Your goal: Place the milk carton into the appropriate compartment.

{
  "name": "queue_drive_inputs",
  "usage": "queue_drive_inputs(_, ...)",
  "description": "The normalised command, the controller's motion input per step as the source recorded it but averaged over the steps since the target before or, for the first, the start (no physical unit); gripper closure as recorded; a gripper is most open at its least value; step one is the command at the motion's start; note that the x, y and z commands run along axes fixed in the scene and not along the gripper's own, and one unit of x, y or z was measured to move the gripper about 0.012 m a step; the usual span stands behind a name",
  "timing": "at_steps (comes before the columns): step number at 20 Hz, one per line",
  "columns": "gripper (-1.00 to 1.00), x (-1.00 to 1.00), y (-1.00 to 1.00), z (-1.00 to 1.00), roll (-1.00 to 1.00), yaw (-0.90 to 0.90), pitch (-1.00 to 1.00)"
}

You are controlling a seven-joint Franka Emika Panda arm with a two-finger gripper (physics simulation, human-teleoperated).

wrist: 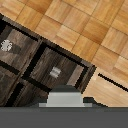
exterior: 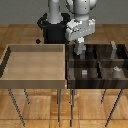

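Observation:
My gripper [exterior: 79, 50] hangs over the far cell of the dark bin [exterior: 70, 75] on the exterior view's left. It is shut on the milk carton [wrist: 64, 95], a small grey box with a whitish peaked top that shows close up in the wrist view. In the exterior view the fingers mostly hide the carton. The compartment [exterior: 121, 54], marked by a small upright grey block [exterior: 113, 48], is the far cell on the exterior view's right, one cell across from my gripper.
A big pale wooden tray [exterior: 10, 70] stands beside the bin on the exterior view's left. A low grey cube [exterior: 85, 73] [wrist: 55, 72] sits in one near cell and a small pale object [exterior: 116, 70] in the other. Wood floor surrounds both.

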Motion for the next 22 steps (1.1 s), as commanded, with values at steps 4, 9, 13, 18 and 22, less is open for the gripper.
queue_drive_inputs(4,1.0,-1.0,0.0,0.0,0.0,0.0,0.0)
queue_drive_inputs(9,1.0,-1.0,0.0,0.0,0.0,0.0,0.0)
queue_drive_inputs(13,1.0,-1.0,0.0,0.0,0.0,0.0,0.0)
queue_drive_inputs(18,1.0,-0.2,0.0,-0.6,0.0,0.0,0.0)
queue_drive_inputs(22,1.0,0.0,0.0,-1.0,0.0,0.0,0.0)
